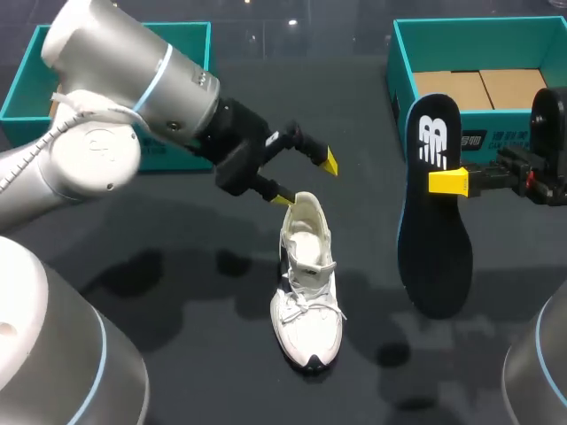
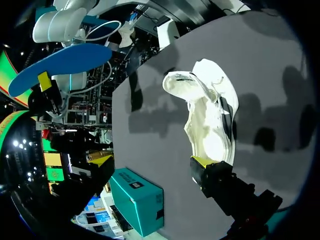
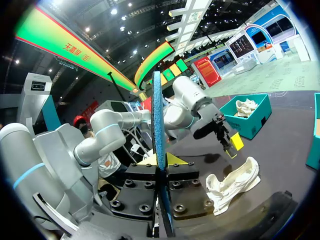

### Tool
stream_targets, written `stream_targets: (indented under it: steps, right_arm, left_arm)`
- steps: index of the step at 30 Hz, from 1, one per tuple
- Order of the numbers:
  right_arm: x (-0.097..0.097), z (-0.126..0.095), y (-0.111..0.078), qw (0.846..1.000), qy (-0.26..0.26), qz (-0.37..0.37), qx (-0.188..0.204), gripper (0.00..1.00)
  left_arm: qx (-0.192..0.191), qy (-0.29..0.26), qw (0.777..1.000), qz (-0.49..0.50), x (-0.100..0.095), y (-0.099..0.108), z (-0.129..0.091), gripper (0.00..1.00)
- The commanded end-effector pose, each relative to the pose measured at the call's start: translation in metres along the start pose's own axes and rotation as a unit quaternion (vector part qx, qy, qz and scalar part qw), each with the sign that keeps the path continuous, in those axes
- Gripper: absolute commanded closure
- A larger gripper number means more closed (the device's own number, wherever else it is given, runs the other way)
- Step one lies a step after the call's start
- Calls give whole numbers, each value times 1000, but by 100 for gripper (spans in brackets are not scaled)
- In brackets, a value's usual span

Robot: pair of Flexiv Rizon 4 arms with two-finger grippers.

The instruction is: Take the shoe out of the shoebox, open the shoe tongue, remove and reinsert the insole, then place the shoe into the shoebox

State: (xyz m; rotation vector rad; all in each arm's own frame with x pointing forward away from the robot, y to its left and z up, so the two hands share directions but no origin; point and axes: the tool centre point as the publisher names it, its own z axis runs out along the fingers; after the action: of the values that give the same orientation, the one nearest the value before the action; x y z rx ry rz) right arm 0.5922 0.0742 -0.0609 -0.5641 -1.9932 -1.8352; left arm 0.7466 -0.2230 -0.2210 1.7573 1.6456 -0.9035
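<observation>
A white shoe (image 1: 307,283) lies on the dark table with its heel opening toward my left gripper (image 1: 306,179). That gripper is open just over the heel, one yellow tip at the collar, nothing between the fingers. In the left wrist view the shoe (image 2: 207,115) sits ahead of the open left gripper (image 2: 150,162). My right gripper (image 1: 443,181) is shut on the black insole (image 1: 432,212) and holds it upright in the air, right of the shoe. In the right wrist view the insole (image 3: 159,150) stands edge-on between the fingers of the right gripper (image 3: 160,161), with the shoe (image 3: 232,182) beyond.
The open teal shoebox (image 1: 403,62) with a cardboard floor stands at the back right, behind the insole. A second teal box (image 1: 190,40) at the back left is partly hidden by my left arm; it holds another white shoe (image 3: 246,105).
</observation>
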Motion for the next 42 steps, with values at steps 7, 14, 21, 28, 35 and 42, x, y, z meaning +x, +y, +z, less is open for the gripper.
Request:
stream_targets:
  steps: [7,14,21,28,35,42]
  right_arm:
    - [1,1,-1,1000,-2,0,0,100]
    - [1,1,-1,1000,-2,0,0,100]
    - [1,1,-1,1000,-2,0,0,100]
    - [1,1,-1,1000,-2,0,0,100]
    - [1,1,-1,1000,-2,0,0,100]
    - [-35,-10,19,999,-2,37,-1,100]
  left_arm:
    - [-20,-122,991,-56,-15,0,-1,0]
    - [-20,-122,991,-56,-15,0,-1,0]
    - [-14,-182,982,-47,-15,0,-4,0]
    - [-38,-213,974,-59,-25,1,-12,0]
    - [-56,-228,971,-53,-33,2,-18,0]
    - [-67,-248,964,-66,-39,11,-27,0]
